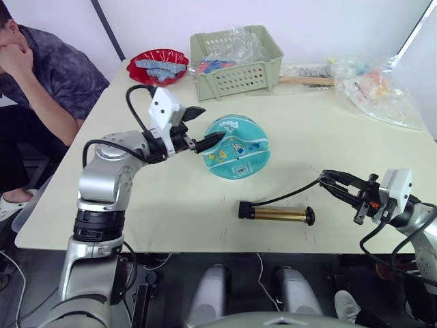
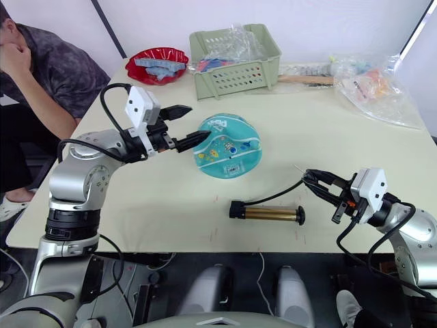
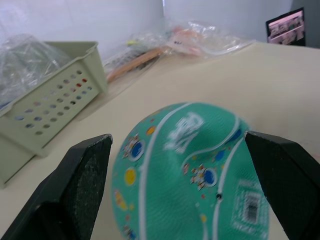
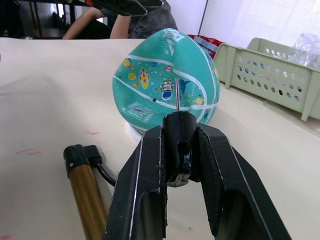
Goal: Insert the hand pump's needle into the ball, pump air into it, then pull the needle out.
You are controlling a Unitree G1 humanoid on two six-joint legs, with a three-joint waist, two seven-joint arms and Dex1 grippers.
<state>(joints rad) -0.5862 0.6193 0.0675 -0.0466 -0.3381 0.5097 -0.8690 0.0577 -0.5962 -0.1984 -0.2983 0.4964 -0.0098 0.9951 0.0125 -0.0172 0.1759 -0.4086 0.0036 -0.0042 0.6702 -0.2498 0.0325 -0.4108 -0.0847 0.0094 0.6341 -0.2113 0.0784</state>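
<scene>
The ball (image 1: 237, 147) sits partly deflated near the middle of the table (image 1: 355, 143), its small dark valve hole (image 4: 154, 100) on the side facing the right arm; the left gripper (image 1: 201, 128) stands with its two fingers spread wide at the ball's left side, one finger above it and one at its edge, not yet closed on it; the right gripper (image 4: 179, 150) is clamped on the black fitting of the needle (image 4: 177, 100), whose thin pin points toward the ball but stays well apart from it; the hand pump (image 1: 276, 213) lies flat on the table between the ball and the near edge, its black hose (image 1: 290, 197) curving up to the right gripper. The step in hand looks like the approach before insertion; the next move calls for the left fingers to steady the ball so it cannot roll, and for the right arm to line the pin with the valve hole and push it straight in, since a slant would likely skid off the rubber. Beyond the ball stand a pale green basket (image 1: 235, 63) with plastic bags in it, a red bowl (image 1: 158, 66) and a clear bag (image 1: 379, 89) of oddments; the table is pale cream; a person (image 1: 41, 75) sits at its far left corner, against a white wall.
</scene>
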